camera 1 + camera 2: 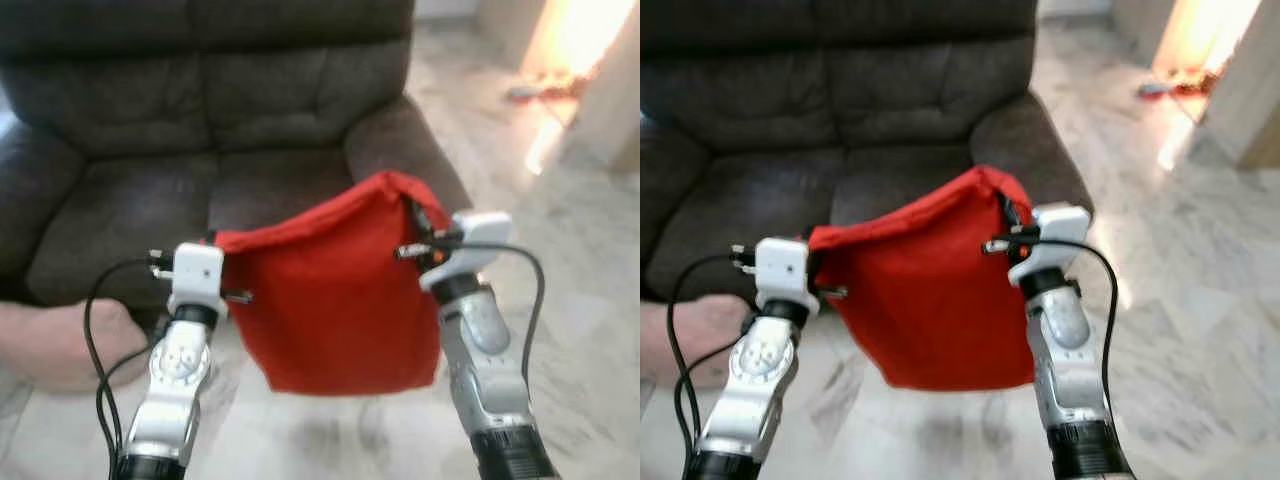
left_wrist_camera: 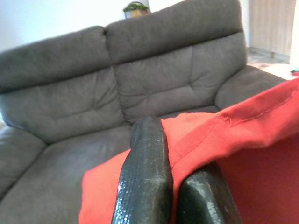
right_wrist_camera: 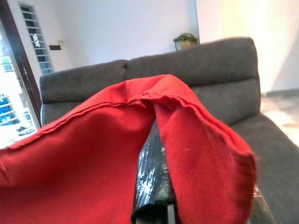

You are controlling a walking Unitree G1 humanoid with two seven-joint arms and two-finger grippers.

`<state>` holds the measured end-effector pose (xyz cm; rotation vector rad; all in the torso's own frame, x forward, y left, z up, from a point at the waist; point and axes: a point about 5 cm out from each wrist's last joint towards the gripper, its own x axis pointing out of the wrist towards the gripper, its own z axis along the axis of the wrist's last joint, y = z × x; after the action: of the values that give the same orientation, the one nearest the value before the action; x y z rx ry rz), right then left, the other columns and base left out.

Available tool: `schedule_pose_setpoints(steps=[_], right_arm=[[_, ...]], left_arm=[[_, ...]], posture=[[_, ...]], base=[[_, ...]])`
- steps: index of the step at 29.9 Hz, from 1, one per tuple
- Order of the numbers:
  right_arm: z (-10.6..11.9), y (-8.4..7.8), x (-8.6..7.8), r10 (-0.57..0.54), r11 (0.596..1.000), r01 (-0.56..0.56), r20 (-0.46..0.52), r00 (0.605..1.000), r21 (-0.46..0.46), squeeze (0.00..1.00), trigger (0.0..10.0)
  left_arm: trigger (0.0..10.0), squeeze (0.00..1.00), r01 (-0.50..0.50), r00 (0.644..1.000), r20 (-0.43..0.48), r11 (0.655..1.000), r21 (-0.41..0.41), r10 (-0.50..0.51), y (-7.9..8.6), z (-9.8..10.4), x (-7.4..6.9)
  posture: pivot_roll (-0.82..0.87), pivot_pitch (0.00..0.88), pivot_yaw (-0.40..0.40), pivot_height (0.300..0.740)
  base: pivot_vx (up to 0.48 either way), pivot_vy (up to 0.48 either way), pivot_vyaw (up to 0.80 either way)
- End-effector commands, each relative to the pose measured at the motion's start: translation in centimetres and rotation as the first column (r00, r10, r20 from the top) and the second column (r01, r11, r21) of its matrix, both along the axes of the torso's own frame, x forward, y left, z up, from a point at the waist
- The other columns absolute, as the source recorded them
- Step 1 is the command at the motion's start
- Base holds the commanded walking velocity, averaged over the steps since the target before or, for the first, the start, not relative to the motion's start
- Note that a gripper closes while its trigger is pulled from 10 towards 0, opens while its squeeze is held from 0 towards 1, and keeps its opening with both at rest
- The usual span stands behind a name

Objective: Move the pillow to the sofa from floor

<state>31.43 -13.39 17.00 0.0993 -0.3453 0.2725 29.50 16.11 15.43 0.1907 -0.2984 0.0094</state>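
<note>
Pillow [image 1: 335, 305] hangs raised before the sofa [image 1: 200, 130], above the floor [image 1: 570, 250]. I see both arms extended forward, left pincer [image 2: 175, 186] and right pincer [image 3: 156, 186] each clamped on an upper corner.

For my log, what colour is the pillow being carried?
Plain red pillow, clearest in the left eye view.

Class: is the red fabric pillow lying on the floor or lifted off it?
Lifted: the red fabric pillow hangs between left gripper and right gripper, before the dark grey sofa.
</note>
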Motion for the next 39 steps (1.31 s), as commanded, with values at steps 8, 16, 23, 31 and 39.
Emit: schedule_pose_setpoints(steps=[8, 16, 23, 31, 39], right_arm=[[1.7, -0.6, 0.0, -0.022, 1.000, 0.021, 0.060, 0.998, 0.019, 0.00, 10.0], [2.1, -0.4, 0.0, -0.012, 1.000, 0.011, 0.077, 0.997, 0.010, 0.00, 10.0], [2.2, -0.2, -0.1, -0.004, 1.000, 0.003, 0.078, 0.997, 0.016, 0.00, 10.0], [2.0, -0.2, -0.1, -0.011, 1.000, 0.009, 0.062, 0.998, 0.025, 0.00, 10.0], [2.5, -0.1, -0.3, -0.008, 0.999, 0.005, 0.080, 0.997, 0.035, 0.00, 10.0]], left_arm=[[10.0, 0.00, 0.017, 0.994, 0.110, 1.000, -0.006, -0.016, -0.5, 2.6, 0.0], [10.0, 0.00, 0.016, 0.990, 0.139, 1.000, -0.008, -0.014, -0.5, 3.5, 0.1], [10.0, 0.00, 0.018, 0.991, 0.131, 1.000, -0.011, -0.017, -0.6, 3.3, 0.0], [10.0, 0.00, 0.009, 0.996, 0.090, 1.000, -0.005, -0.009, -0.3, 2.1, -0.4], [10.0, 0.00, -0.010, 0.990, 0.142, 0.999, 0.039, 0.005, 0.3, 3.7, -0.7]], posture=[[-0.06, 0.075, 0.055, 0.740], [-0.06, 0.072, 0.055, 0.740], [-0.06, 0.073, 0.056, 0.740], [-0.06, 0.074, 0.058, 0.740], [-0.06, 0.076, 0.058, 0.740]], base=[[0.299, 0.000, 0.00], [0.298, 0.000, 0.00], [0.299, 0.000, 0.00], [0.303, 0.000, 0.00], [0.324, 0.000, 0.00]])
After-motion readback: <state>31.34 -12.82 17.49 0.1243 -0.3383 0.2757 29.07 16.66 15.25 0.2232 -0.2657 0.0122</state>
